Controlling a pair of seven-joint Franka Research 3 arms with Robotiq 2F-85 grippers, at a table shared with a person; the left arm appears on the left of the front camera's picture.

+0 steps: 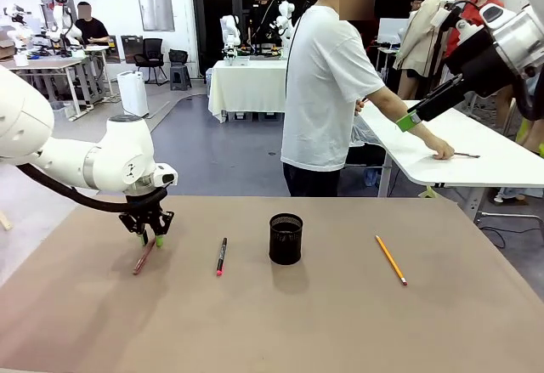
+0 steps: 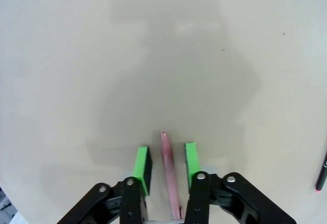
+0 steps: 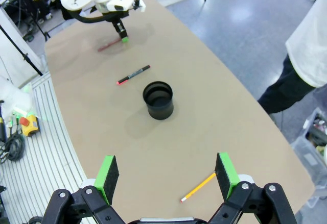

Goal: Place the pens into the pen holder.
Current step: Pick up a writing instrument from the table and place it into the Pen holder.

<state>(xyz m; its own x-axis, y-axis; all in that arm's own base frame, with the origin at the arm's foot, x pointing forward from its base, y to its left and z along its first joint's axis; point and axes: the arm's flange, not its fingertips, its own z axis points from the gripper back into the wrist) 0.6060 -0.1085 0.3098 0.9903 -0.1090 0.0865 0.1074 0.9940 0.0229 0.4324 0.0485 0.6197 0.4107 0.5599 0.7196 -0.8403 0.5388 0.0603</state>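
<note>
— Well, left end effector [image 1: 153, 239]?
— Low over the table [image 1: 340, 322], pointing straight down. Pads either side of the pink pen [image 1: 144, 257], half closed, not squeezing yet.
— And right end effector [image 3: 166, 172]?
— Held high, wide open, empty.
— Pen holder [image 1: 286, 239]?
— Upright, mid-table.

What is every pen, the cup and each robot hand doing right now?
Left hand, open, straddling the pink pen without touching it.
Right hand, wide open, empty.
Pink pen, lying flat between the left hand's pads.
Black pen, flat on the table.
Pencil, flat on the table.
Pen holder, upright, empty.
</note>
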